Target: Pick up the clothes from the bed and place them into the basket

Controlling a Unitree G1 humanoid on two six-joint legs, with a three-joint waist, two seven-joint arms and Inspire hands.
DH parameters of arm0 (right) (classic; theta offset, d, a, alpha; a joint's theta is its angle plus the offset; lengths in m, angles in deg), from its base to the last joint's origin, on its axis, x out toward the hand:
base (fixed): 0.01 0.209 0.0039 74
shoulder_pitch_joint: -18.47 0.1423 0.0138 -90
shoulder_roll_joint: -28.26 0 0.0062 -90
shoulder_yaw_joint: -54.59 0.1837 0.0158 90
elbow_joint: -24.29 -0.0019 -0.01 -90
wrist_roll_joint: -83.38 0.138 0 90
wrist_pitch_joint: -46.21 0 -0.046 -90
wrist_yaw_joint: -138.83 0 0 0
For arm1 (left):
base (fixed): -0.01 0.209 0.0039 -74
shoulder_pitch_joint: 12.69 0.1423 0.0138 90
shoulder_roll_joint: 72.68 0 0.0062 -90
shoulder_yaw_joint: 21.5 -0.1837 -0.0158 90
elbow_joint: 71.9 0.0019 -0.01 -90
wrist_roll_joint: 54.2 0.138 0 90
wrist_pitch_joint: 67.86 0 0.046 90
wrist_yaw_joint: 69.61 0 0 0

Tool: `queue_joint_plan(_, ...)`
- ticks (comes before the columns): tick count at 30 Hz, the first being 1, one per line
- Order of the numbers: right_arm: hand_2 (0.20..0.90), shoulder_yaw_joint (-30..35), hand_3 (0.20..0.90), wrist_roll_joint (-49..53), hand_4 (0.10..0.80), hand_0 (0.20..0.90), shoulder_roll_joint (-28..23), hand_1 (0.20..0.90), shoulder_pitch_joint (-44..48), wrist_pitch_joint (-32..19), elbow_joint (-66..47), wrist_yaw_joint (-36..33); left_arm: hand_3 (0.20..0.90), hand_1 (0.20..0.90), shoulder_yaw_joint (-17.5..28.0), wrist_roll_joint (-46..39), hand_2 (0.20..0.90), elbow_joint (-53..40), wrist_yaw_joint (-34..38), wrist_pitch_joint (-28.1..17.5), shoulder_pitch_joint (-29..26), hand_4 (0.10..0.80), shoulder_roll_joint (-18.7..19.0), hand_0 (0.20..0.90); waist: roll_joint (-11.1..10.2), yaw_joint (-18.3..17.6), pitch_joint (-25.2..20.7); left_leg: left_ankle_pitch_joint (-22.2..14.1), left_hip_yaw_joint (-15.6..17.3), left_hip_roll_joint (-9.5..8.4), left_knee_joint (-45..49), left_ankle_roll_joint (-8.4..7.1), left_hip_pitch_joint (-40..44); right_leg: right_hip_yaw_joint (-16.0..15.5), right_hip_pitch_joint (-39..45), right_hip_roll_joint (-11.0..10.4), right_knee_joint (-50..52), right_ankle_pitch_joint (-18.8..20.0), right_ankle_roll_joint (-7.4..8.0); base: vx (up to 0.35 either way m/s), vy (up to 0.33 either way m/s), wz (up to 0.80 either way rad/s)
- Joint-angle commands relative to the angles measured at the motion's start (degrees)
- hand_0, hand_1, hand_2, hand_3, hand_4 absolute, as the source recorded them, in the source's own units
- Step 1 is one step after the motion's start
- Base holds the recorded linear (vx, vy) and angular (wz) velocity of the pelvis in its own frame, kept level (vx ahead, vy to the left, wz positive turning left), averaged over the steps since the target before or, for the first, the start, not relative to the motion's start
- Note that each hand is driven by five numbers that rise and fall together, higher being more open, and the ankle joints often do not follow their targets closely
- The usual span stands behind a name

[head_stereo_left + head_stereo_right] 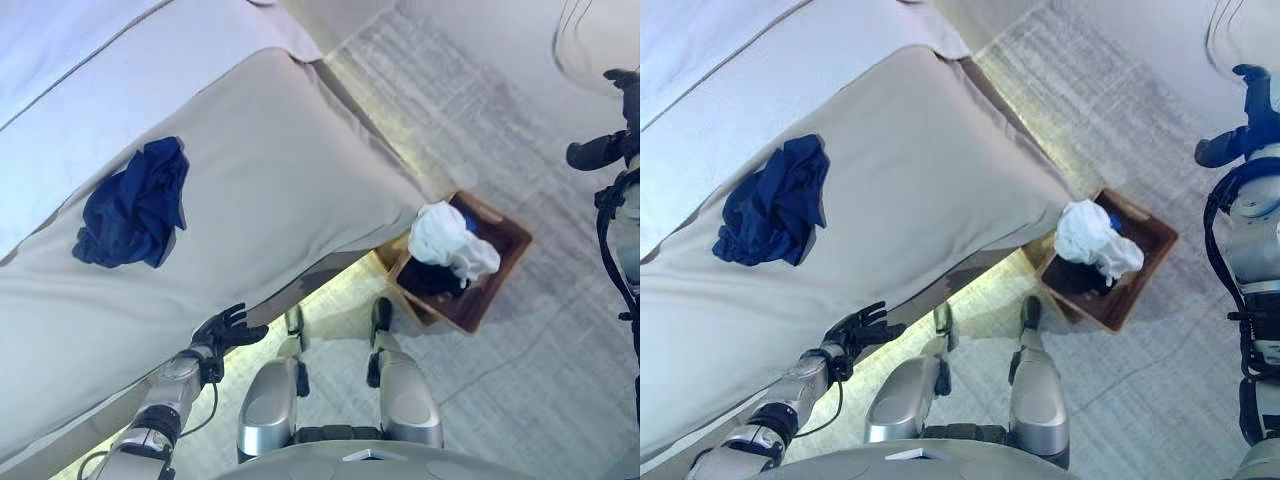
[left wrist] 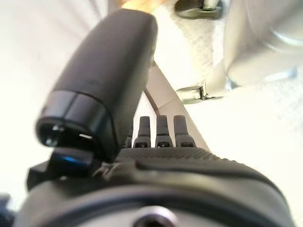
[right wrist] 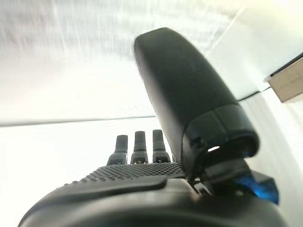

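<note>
A crumpled navy garment (image 1: 133, 207) lay on the smooth beige bed (image 1: 290, 170). A rumpled white cloth (image 1: 450, 241) draped over the square brown basket (image 1: 505, 262). The left hand (image 1: 226, 329) and right hand (image 1: 1240, 135) held nothing, fingers straight and relaxed.

1. You are looking down on a bed (image 1: 300, 170) covered by a beige spread that runs from the upper middle of the head views to the lower left.
2. A paler, white sheet (image 1: 70, 60) covers the bed's far left part, with a seam line between it and the beige spread.
3. A crumpled dark blue garment (image 1: 133, 207) lies on the beige spread, near that seam.
4. Beside the bed you see a pale floor (image 1: 520, 380).
5. A brown basket (image 1: 505, 262) stands on the floor just beside the bed's corner, with white cloth (image 1: 450, 240) heaped over darker cloth inside.
</note>
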Motion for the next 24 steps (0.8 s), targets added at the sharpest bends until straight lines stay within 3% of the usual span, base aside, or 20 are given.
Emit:
queue_joint_plan(1, 0.900, -9.5, 0.900, -0.2, 0.800, 0.900, -2.0, 0.900, 7.9, -10.1, -2.5, 1.8, 0.900, 0.900, -1.8, 3.1, 0.900, 4.6, -0.1, 0.1, 5.6, 0.800, 3.1, 0.900, -2.8, 5.9, -10.6, -8.6, -0.9, -2.99, 6.2, 2.63, -2.2, -1.1, -1.4, -1.1, 8.0, -5.9, 1.48, 0.096, 0.199, 0.25)
queue_joint_plan(3, 0.900, -14.1, 0.900, 5.2, 0.800, 0.900, 0.9, 0.900, 11.5, -10.4, -0.4, 2.1, 0.900, 0.900, -2.3, 3.8, 0.900, 5.4, -0.1, 0.2, 5.2, 0.800, 3.4, 0.900, -3.3, 7.8, -10.1, -9.3, -2.2, -3.31, 8.0, 3.00, -2.6, -2.5, -0.7, -1.7, 9.1, -6.6, 1.43, 0.038, 0.095, 0.36)
queue_joint_plan(5, 0.900, -19.2, 0.900, 5.0, 0.800, 0.900, 6.7, 0.900, 15.7, -15.6, 6.8, 2.4, 0.900, 0.900, -3.1, 5.0, 0.900, 6.4, -0.3, 0.4, 4.0, 0.800, 4.2, 0.900, -4.1, 10.8, -8.8, -10.0, -4.2, -3.68, 10.5, 3.42, -4.1, -4.7, -0.3, -2.4, 10.5, -7.0, 1.16, 0.008, 0.060, 0.36)
queue_joint_plan(7, 0.900, -23.6, 0.900, 9.2, 0.800, 0.900, 10.7, 0.900, 19.1, -15.5, 12.2, 2.5, 0.900, 0.900, -4.3, 4.1, 0.900, 6.3, -0.3, 0.3, 2.7, 0.800, 5.0, 0.900, -4.8, 13.7, -7.0, -10.2, -6.4, -4.11, 12.2, 3.72, -6.1, -6.5, 0.2, -3.1, 11.1, -6.9, 0.91, -0.027, 0.029, 0.57)
queue_joint_plan(11, 0.900, -29.2, 0.900, 7.9, 0.800, 0.900, 15.2, 0.900, 24.7, -16.2, 22.8, 1.2, 0.900, 0.900, -5.7, 1.2, 0.900, 5.4, -0.8, 0.1, -0.2, 0.800, 7.1, 0.900, -5.7, 18.1, -3.8, -9.8, -9.2, -4.51, 14.3, 3.72, -10.5, -9.1, 0.0, -3.6, 11.7, -6.8, 0.63, -0.088, -0.015, 0.76)
queue_joint_plan(16, 0.900, -36.5, 0.900, 3.0, 0.800, 0.900, 19.8, 0.900, 34.7, -13.6, 35.0, -5.5, 0.900, 0.900, -7.0, -2.0, 0.900, 3.7, -1.4, 0.2, -3.1, 0.800, 8.4, 0.900, -5.7, 24.6, 0.3, -9.0, -13.3, -4.47, 14.0, 2.76, -15.6, -12.6, -1.0, -3.3, 12.6, -8.3, 0.63, -0.057, -0.038, 0.52)
queue_joint_plan(20, 0.900, -38.7, 0.900, -2.6, 0.800, 0.900, 22.4, 0.900, 40.4, -11.9, 41.4, -12.0, 0.900, 0.900, -6.7, -2.7, 0.900, 3.7, -1.8, -1.6, -3.1, 0.800, 8.3, 0.900, -5.6, 28.9, 2.7, -7.4, -15.2, -4.71, 12.8, 2.50, -18.2, -16.8, -1.8, -3.5, 13.6, -8.6, 0.73, 0.001, -0.020, 0.50)
queue_joint_plan(24, 0.900, -39.7, 0.900, -6.0, 0.800, 0.900, 24.9, 0.900, 44.2, -6.9, 45.8, -15.7, 0.900, 0.900, -6.5, -4.4, 0.900, 3.9, -2.1, -3.1, -2.8, 0.800, 7.9, 0.900, -5.2, 31.9, 4.3, -6.1, -16.6, -4.83, 11.9, 2.25, -20.0, -20.1, -2.7, -3.8, 15.3, -9.3, 0.71, 0.019, 0.013, 0.39)
